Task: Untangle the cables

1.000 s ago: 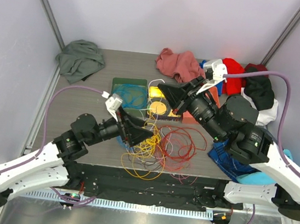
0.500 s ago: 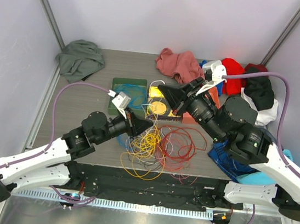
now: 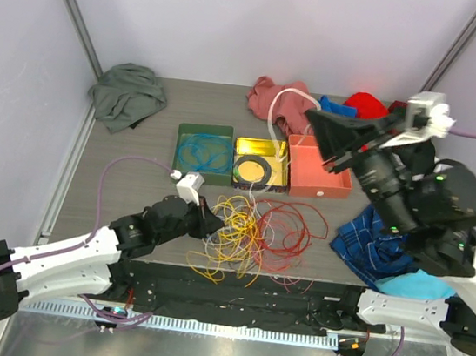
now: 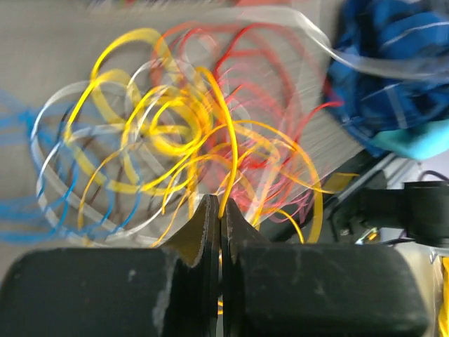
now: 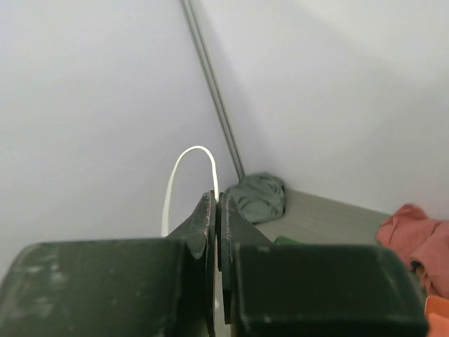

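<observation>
While the left pincer (image 3: 212, 225) has dropped low onto the tangled cables (image 3: 253, 233) near the front edge of the bench (image 3: 139, 130) and has now clamped shut on a yellow strand (image 4: 230, 147), the right pincer (image 3: 310, 114) has swung up and back, its jaws closed on a white cable (image 3: 272, 112) that now arcs high over the bench. By my reading, that white cable is being drawn clear of the others while they are pinned down.
</observation>
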`<state>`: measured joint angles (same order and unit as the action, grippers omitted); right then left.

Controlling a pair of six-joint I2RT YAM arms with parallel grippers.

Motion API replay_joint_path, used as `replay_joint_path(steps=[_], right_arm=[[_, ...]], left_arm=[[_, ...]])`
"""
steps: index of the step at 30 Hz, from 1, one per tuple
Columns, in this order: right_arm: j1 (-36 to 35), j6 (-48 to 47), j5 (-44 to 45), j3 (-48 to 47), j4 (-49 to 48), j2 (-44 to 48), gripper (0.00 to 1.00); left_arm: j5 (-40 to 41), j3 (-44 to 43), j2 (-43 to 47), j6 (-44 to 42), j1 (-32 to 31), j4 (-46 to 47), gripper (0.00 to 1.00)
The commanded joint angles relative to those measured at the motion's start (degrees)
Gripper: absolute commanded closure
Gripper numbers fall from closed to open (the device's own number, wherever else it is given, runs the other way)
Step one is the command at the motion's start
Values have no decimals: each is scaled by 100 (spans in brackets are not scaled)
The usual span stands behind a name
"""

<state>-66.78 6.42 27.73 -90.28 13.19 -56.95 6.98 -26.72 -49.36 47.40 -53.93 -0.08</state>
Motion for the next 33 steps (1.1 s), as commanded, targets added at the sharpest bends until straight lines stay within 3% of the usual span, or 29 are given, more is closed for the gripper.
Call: replay_joint_path(steps=[1,10,16,20,23,25,26,27,28,30,33], right_arm=[[-36,-483,339,-569,-449,140,99],[-36,-798,558,-789,-536,35,99],[-28,-1317,918,-1018,-1204,-62,99],[-36,-1791,1059,-1184,-2195,-132,99],[-28,-1933,1077,-1552,-2233,-308,99],[-28,-1933,1077,-1685,-1945,-430,99],[-36,-1916,1086,-1703,-1874,-457,99],[-28,-1846,1103,-1669,-1812,-458,99],[-28,-1811,1121,-1616,-1742,-431,99],[-36,-1688,1130,-1388,-1706,-387,99],[-36,-1573,1121,-1185,-1618,-343,99]], left_arm=[[295,307,251,788,-12,-475,100],[725,712,551,1342,-12,-1520,100],[761,905,94,1694,-12,-1926,100],[752,844,-362,1703,-3,-1944,100],[699,747,-705,1615,-3,-1926,100],[673,651,-820,1501,-12,-1961,86],[673,616,-812,1457,-12,-1987,70],[690,563,-759,1404,-12,-2014,43],[716,537,-585,1352,-3,-2040,32],[892,475,-268,1255,-3,-2171,0],[1163,466,540,1026,-21,-2251,0]])
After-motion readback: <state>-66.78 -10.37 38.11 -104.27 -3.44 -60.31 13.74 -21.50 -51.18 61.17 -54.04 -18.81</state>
